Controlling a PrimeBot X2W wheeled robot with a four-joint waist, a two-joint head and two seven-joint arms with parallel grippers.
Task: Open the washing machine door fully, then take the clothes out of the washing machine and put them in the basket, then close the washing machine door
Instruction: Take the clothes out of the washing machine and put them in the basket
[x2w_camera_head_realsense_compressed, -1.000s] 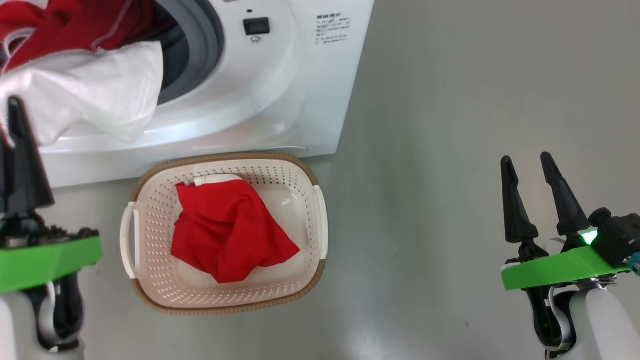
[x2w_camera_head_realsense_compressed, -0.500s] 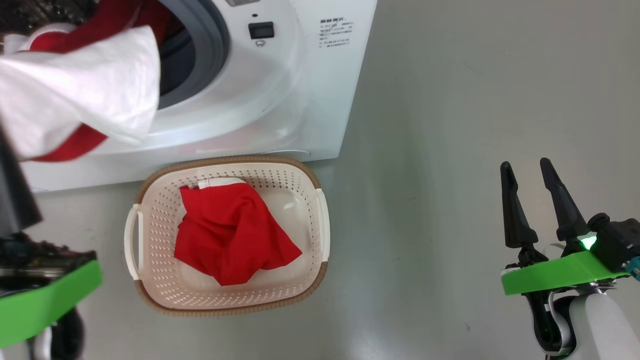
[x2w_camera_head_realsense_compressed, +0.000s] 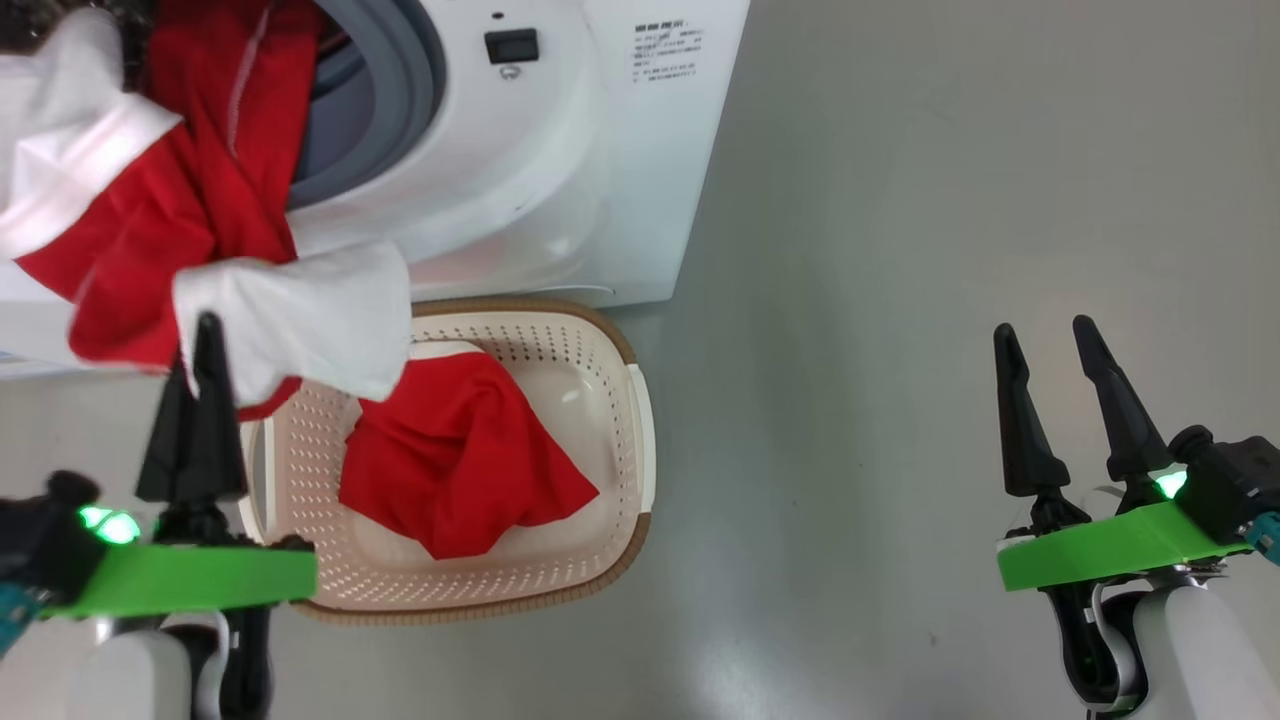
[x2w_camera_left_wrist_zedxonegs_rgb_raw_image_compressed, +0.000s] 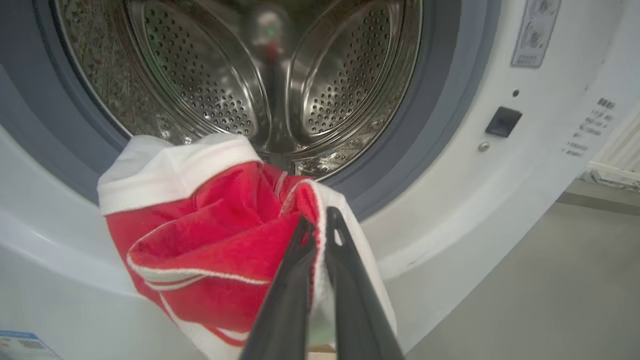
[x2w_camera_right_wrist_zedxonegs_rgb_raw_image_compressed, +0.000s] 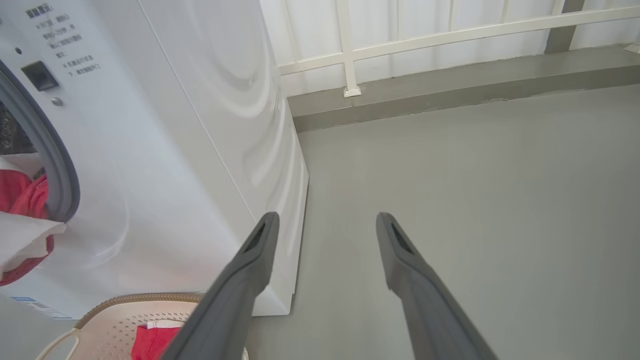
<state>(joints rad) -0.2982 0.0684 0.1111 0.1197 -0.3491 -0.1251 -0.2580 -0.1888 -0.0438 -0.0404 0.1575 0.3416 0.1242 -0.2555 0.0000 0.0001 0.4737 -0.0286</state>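
Washing machine (x2w_camera_head_realsense_compressed: 560, 180): white front-loader, upper left of head view, mouth open. Left wrist view looks straight into steel perforated drum (x2w_camera_left_wrist_zedxonegs_rgb_raw_image_compressed: 225, 85) with grey ring (x2w_camera_left_wrist_zedxonegs_rgb_raw_image_compressed: 430, 125) around it. Right wrist view shows machine's side panel and pale railing (x2w_camera_right_wrist_zedxonegs_rgb_raw_image_compressed: 450, 35) beyond grey floor (x2w_camera_right_wrist_zedxonegs_rgb_raw_image_compressed: 475, 175).
Clothes (x2w_camera_head_realsense_compressed: 150, 230): red-and-white garment hanging before mouth, white end over basket's far-left corner.
Basket (x2w_camera_head_realsense_compressed: 632, 400): on floor just before machine; one crumpled red garment (x2w_camera_head_realsense_compressed: 460, 460) inside.
Left gripper (x2w_camera_left_wrist_zedxonegs_rgb_raw_image_compressed: 320, 220): fingers pinched on white-edged fold.
Right gripper (x2w_camera_head_realsense_compressed: 1043, 328): fingers spread wide, empty, well right of basket.

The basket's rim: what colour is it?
Brown, with a woven look, around the cream basket; the head view shows it best.
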